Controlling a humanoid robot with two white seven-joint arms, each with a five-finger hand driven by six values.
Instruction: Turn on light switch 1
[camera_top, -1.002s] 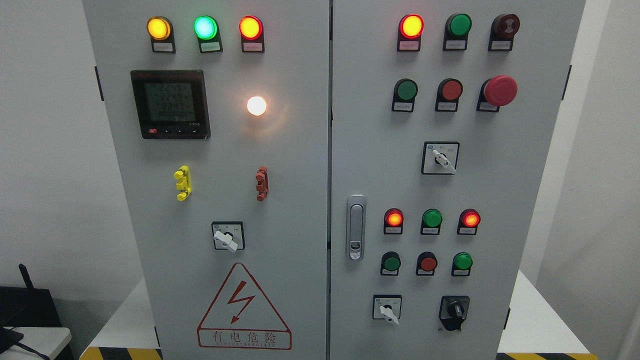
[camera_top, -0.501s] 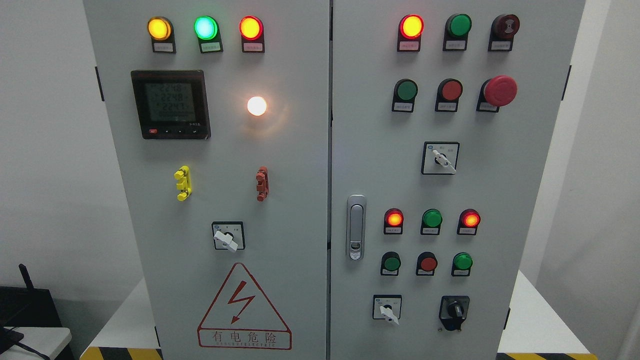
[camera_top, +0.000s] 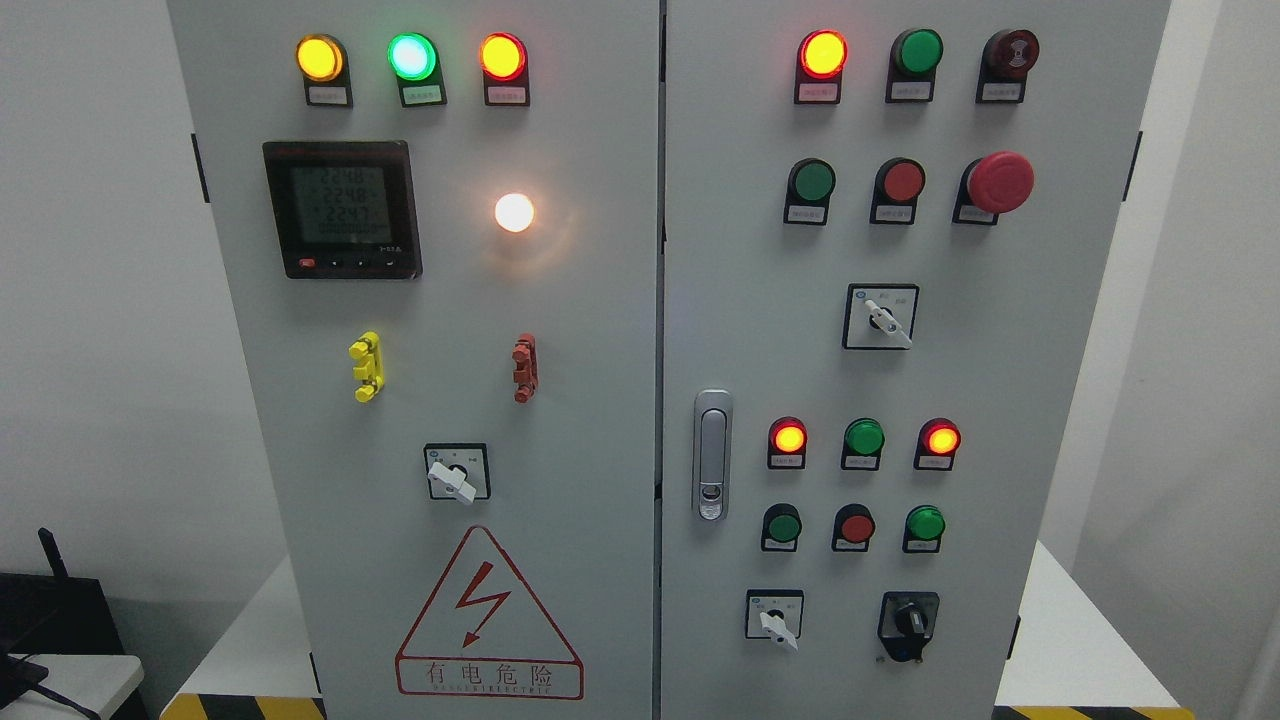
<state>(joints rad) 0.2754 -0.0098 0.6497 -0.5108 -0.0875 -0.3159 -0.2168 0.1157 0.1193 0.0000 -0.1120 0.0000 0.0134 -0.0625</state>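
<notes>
A grey electrical cabinet (camera_top: 600, 330) with two doors fills the head view. On the left door a white lamp (camera_top: 514, 212) glows, and below it a white-handled rotary switch (camera_top: 456, 473) points down-right. The right door carries three more white-handled or black rotary switches: one at mid height (camera_top: 881, 316), one at the lower left (camera_top: 774, 614) and a black one (camera_top: 908, 622). I cannot tell which of them is light switch 1. Neither of my hands nor arms shows anywhere in the picture.
Lit yellow, green and red lamps (camera_top: 411, 56) run along the top. A meter display (camera_top: 342, 208), a red mushroom stop button (camera_top: 1000, 181), a door latch (camera_top: 711, 455) and rows of push buttons (camera_top: 864, 437) stand on the doors. A dark device (camera_top: 50, 610) sits at the lower left.
</notes>
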